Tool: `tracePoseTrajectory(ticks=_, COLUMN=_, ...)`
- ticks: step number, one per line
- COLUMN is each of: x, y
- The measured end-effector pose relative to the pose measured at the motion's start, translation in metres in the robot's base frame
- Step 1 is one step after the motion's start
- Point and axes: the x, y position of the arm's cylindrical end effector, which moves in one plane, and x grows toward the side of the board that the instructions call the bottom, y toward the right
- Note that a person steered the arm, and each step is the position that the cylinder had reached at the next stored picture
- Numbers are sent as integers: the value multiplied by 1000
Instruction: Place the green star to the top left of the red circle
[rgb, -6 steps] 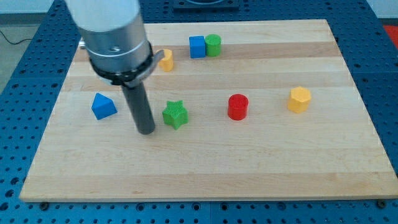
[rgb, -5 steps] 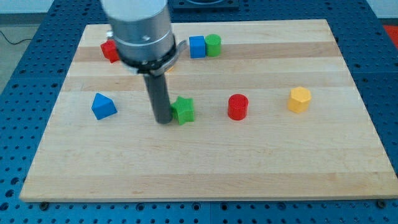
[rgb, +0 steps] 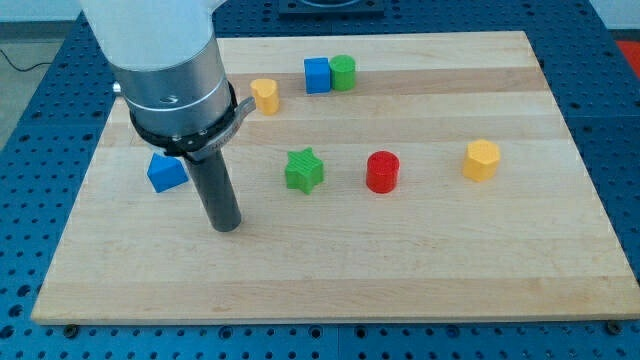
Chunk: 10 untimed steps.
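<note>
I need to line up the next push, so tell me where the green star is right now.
The green star sits near the board's middle, just to the view's left of the red circle and apart from it. My tip is further left and lower, not touching it.

My tip (rgb: 227, 224) left of green star (rgb: 304, 170)

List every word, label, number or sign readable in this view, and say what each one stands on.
None: no readable text anywhere in this view.
The green star, red circle, blue cube, green cylinder, blue triangular block and both yellow blocks have plain faces.
The wooden board and the arm's housing above my tip carry no markings.
</note>
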Motion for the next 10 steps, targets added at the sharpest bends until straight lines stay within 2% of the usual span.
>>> tracePoseTrajectory(ticks=1, x=-5, y=0)
tracePoseTrajectory(ticks=2, x=-30, y=10)
tracePoseTrajectory(ticks=3, x=-79, y=29)
tracePoseTrajectory(ticks=4, x=-100, y=51)
tracePoseTrajectory(ticks=6, x=-42, y=24)
tracePoseTrajectory(ticks=7, x=-49, y=63)
tracePoseTrajectory(ticks=8, x=-83, y=93)
tracePoseTrajectory(ticks=9, x=-82, y=87)
tracePoseTrajectory(ticks=10, x=-30, y=55)
